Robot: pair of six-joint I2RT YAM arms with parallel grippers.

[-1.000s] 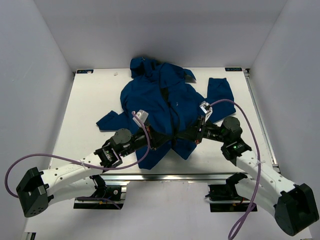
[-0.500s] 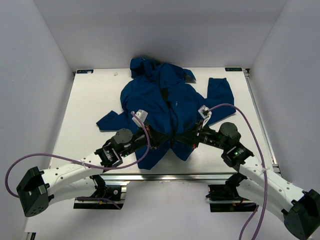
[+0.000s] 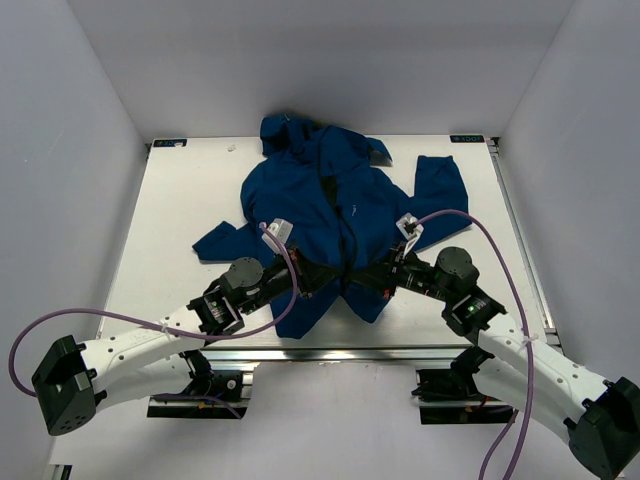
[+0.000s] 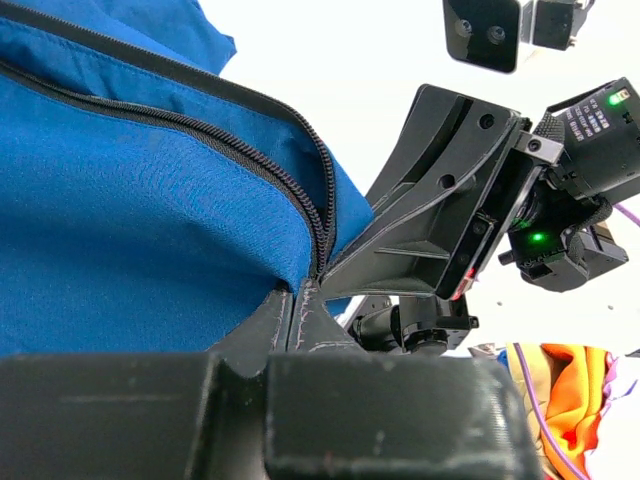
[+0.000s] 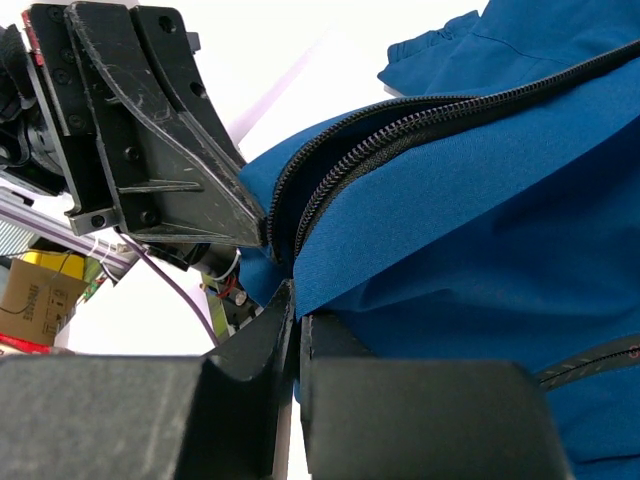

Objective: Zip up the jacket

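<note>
The jacket carries a small white mark on its chest, too small to read; it lies face up on the middle of the worktop, hood at the far edge, hem toward the near edge, one sleeve reaching leftward and the other bunched toward the far right corner. Two small blue labels sit at the far corners of the worktop, their print too small to make out; in the left wrist view a tag of white print on the right arm's wrist is likewise illegible, with green lights glowing beside and below it.

The left pincer is pressed together on the hem just left of the front zipper; its wrist view shows the blue cloth pinched between the dark fingers. The right pincer is clamped on the hem on the other side of the zipper; its own view shows the fabric edge caught between its fingers. The two pincers stand tip to tip, nearly touching, at the bottom end of the zipper, where the two rows of teeth meet; above that point the teeth lie apart.

An orange cloth and a yellow box show off the worktop's edge; any print on the box cannot be read.

Against a second ago, the right arm's elbow has shifted a little toward the near edge and rightward, its purple cable arching lower; the left arm and the jacket lie almost as they did.
</note>
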